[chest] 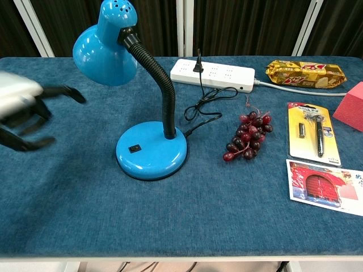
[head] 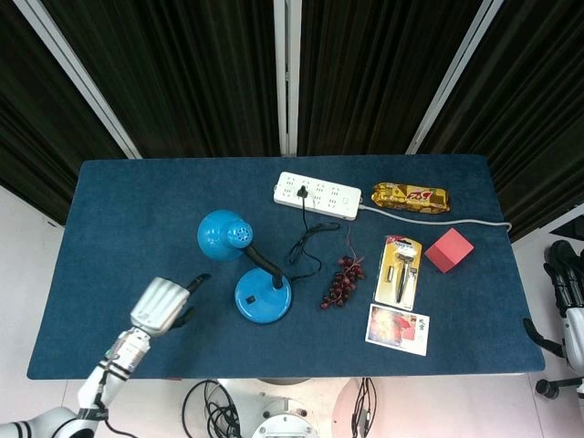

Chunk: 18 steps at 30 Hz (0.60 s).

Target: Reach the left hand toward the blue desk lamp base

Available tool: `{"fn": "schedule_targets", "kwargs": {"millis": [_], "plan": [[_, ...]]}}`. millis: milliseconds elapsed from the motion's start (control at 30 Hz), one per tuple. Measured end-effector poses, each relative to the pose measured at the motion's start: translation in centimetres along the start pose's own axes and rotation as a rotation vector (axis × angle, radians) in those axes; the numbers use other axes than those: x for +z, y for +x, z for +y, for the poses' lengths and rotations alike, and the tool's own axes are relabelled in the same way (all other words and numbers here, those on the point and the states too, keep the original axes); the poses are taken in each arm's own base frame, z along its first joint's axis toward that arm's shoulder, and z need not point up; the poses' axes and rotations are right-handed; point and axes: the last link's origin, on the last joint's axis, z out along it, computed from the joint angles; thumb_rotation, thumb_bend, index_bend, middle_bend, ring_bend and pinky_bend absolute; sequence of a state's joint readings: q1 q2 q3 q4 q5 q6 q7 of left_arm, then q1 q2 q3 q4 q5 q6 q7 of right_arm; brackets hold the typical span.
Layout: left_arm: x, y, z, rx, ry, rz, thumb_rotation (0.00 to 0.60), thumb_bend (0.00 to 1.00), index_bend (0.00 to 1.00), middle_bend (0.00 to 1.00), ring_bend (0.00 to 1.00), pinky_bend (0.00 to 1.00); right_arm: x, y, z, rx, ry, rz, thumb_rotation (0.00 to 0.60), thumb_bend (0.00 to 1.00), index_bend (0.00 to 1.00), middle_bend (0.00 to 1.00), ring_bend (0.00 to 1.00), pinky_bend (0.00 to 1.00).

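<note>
The blue desk lamp stands near the table's middle, its round base (head: 263,298) (chest: 151,152) carrying a small black switch and a black gooseneck up to the blue shade (head: 223,235) (chest: 105,45). My left hand (head: 161,306) (chest: 25,110) hovers to the left of the base, clear of it, fingers spread and holding nothing; it is motion-blurred in the chest view. My right hand (head: 568,290) hangs off the table's right edge, its dark fingers partly cut off by the frame.
A white power strip (head: 318,193) holds the lamp's plug, cord looping toward the base. Dark grapes (head: 342,281), a razor pack (head: 399,270), a red block (head: 448,250), a snack bag (head: 410,197) and a picture card (head: 397,328) lie to the right.
</note>
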<state>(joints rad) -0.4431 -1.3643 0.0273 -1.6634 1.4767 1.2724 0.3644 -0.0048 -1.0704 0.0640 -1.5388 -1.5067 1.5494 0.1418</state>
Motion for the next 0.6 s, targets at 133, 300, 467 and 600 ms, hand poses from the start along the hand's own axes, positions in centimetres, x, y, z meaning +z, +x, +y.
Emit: {"fn": "schedule_targets", "kwargs": {"millis": [133,300,467,600], "plan": [[-3.1,2.1,-4.2,-0.011,0.141,0.175,0.6,0.12,0.22,0.46,0.42,0.61,0.2,-0.2,-0.2,-0.005,0.008,-0.006,0.6,0.22,0.0,0.0,0.0,0.0],[-8.0,3.7,-8.4,-0.02,0.294,0.255,0.6,0.0,0.04,0.0,0.0,0.03,0.5,-0.8,-1.0,-0.011,0.037,-0.023,0.6,0.21,0.0,0.0,0.0,0.0],[-10.7,4.3,-11.5,0.031,0.352,0.169,0.6,0.0,0.04,0.0,0.0,0.0,0.5,-1.4,-1.7,-0.032,0.074,-0.048,0.6,0.19,0.0,0.0,0.0,0.0],[-11.6,4.1,-12.4,0.061,0.375,0.153,0.6,0.0,0.04,0.0,0.0,0.0,0.4,-1.4,-1.7,-0.046,0.069,-0.052,0.6,0.19,0.0,0.0,0.0,0.0]]}}
